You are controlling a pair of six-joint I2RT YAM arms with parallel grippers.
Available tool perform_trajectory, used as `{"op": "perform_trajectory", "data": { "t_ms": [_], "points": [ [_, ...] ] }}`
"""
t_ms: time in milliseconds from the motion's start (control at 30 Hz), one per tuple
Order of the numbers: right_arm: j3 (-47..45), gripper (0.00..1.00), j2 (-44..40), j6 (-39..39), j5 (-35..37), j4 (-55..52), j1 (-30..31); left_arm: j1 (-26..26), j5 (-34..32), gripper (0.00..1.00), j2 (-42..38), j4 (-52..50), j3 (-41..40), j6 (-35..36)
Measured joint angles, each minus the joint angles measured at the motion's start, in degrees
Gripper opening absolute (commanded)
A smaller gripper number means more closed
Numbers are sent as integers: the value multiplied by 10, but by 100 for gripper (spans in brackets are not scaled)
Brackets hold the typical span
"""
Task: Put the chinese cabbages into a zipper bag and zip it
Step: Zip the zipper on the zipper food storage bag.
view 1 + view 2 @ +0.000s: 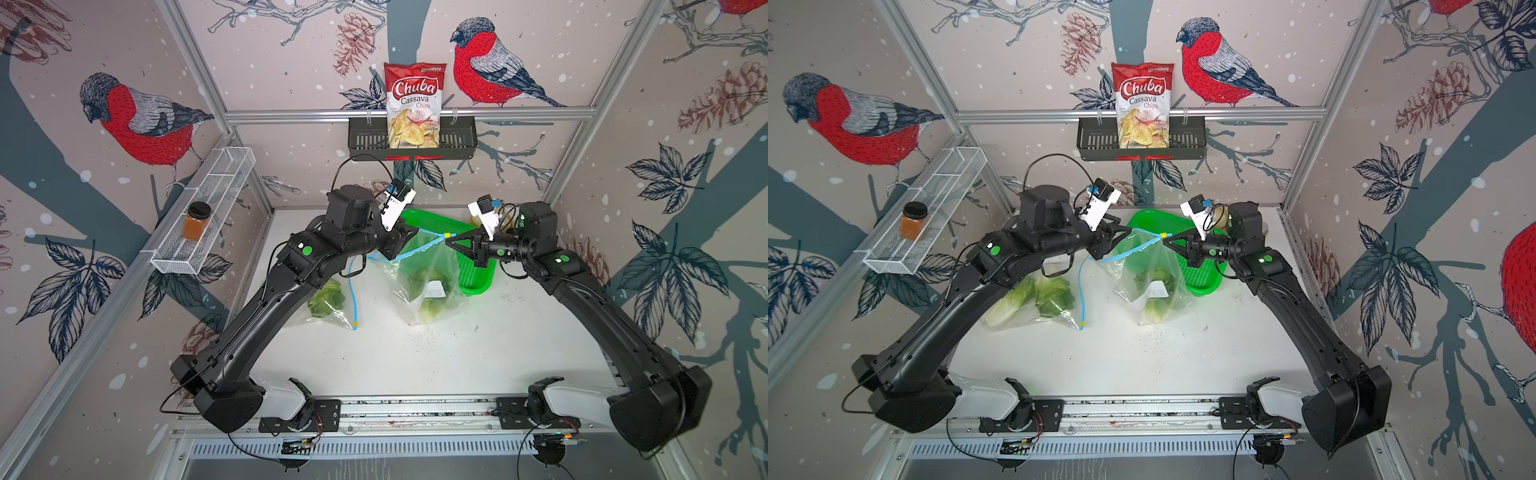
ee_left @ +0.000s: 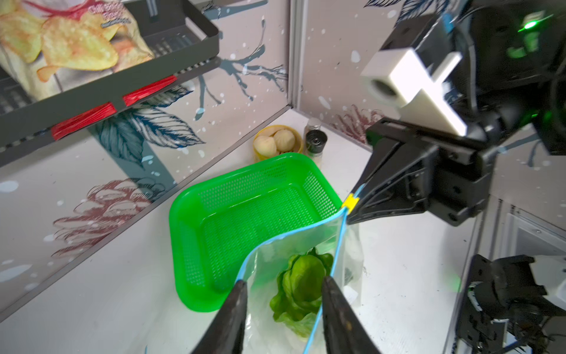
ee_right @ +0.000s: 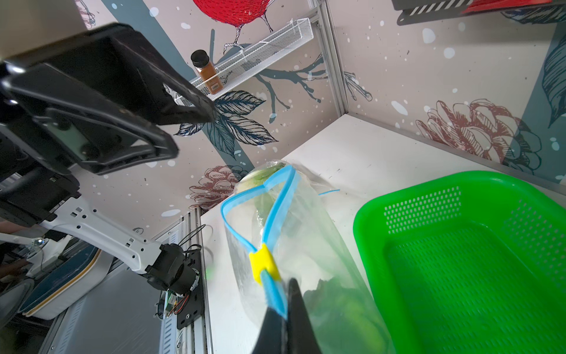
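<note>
A clear zipper bag [image 1: 432, 266] with a blue zip strip stands upright mid-table, its mouth apart. A green chinese cabbage [image 2: 304, 282] sits inside it. My right gripper [image 3: 286, 306] is shut on the end of the blue strip, just past the yellow slider [image 3: 264, 263]. My left gripper [image 2: 284, 282] is open at the bag's other end, one finger on each side of the mouth. In a top view, a second zipper bag [image 1: 1059, 307] lies flat under my left arm with chinese cabbages [image 1: 1034, 297] inside.
An empty green basket [image 1: 478, 274] stands right behind the upright bag. A yellow bowl of pale buns [image 2: 277, 142] and a dark shaker [image 2: 316, 141] sit in the back corner. A chips bag [image 1: 413, 104] in a black wall shelf and a spice jar [image 1: 196, 221] in a wire shelf hang above.
</note>
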Motion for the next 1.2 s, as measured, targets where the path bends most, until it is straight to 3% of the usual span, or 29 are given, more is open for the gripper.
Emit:
{"op": "perform_trajectory", "data": {
  "t_ms": [433, 700, 1200],
  "points": [
    [22, 0, 3, -26, 0, -19, 8, -45, 82, 33, 115, -29, 100, 60],
    [22, 0, 3, -28, 0, -28, 11, -45, 88, 30, 146, -48, 130, 86],
    [23, 0, 3, -28, 5, -33, 11, -45, 84, 12, 176, -95, 162, 123]
  ]
}}
